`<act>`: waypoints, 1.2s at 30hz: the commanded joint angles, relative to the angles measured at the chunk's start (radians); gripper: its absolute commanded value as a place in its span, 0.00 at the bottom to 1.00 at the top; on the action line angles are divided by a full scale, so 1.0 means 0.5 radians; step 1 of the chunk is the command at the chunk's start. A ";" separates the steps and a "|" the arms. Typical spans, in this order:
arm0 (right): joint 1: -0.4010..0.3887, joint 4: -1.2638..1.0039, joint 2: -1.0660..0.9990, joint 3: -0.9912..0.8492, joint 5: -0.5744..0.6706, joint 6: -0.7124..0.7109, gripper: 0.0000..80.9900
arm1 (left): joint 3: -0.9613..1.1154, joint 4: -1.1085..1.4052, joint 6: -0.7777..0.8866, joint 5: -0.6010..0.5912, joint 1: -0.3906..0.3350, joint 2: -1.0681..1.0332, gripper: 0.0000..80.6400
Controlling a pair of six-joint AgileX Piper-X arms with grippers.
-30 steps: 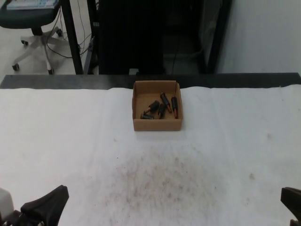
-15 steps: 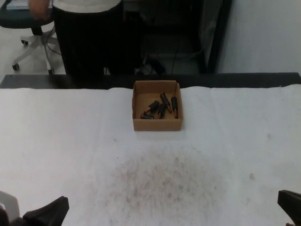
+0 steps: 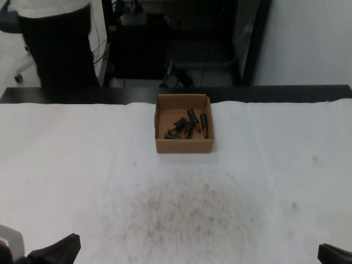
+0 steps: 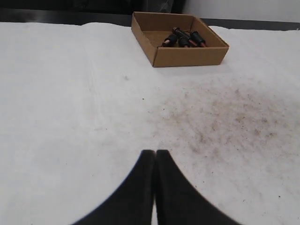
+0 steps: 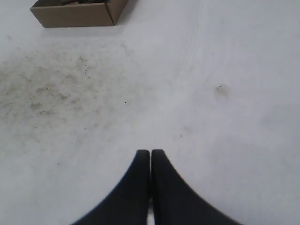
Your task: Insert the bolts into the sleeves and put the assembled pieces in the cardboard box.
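Two grippers were clenched on nothing, fingers pressed together: the left gripper (image 4: 155, 154) and the right gripper (image 5: 150, 153) hung at the near edge of the cloth-covered tabletop (image 3: 82, 165). One cardboard box (image 3: 183, 145) stood toward the far side, well apart from both, holding what looked like five assembled pieces (image 3: 188, 125). One speckled stain (image 3: 181, 214) lay on the cloth nearer than the box.
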State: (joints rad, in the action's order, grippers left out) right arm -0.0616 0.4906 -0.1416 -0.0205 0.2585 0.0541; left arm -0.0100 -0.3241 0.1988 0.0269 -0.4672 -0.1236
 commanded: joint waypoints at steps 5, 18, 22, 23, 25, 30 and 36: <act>0.004 -0.017 0.168 0.041 0.003 -0.004 0.01 | 0.020 -0.007 0.008 0.019 -0.003 0.021 0.00; 0.004 0.058 0.283 0.041 0.003 -0.004 0.01 | 0.020 -0.352 0.008 0.019 -0.003 0.021 0.00; 0.004 0.058 0.283 0.041 0.003 -0.004 0.01 | 0.020 -0.352 0.008 0.019 -0.003 0.021 0.00; 0.004 0.058 0.283 0.041 0.003 -0.004 0.01 | 0.020 -0.352 0.008 0.019 -0.003 0.021 0.00; 0.004 0.059 0.283 0.041 0.003 -0.004 0.01 | 0.020 -0.352 0.008 0.019 -0.003 0.021 0.00; 0.004 0.059 0.283 0.041 0.003 -0.004 0.01 | 0.020 -0.352 0.008 0.019 -0.003 0.021 0.00; 0.004 0.059 0.283 0.041 0.003 -0.004 0.01 | 0.020 -0.352 0.008 0.019 -0.003 0.021 0.00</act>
State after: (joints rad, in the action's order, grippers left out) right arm -0.0616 0.5165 -0.0010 0.0074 0.2585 0.0541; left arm -0.0100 -0.5007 0.1988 0.0269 -0.4672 -0.1236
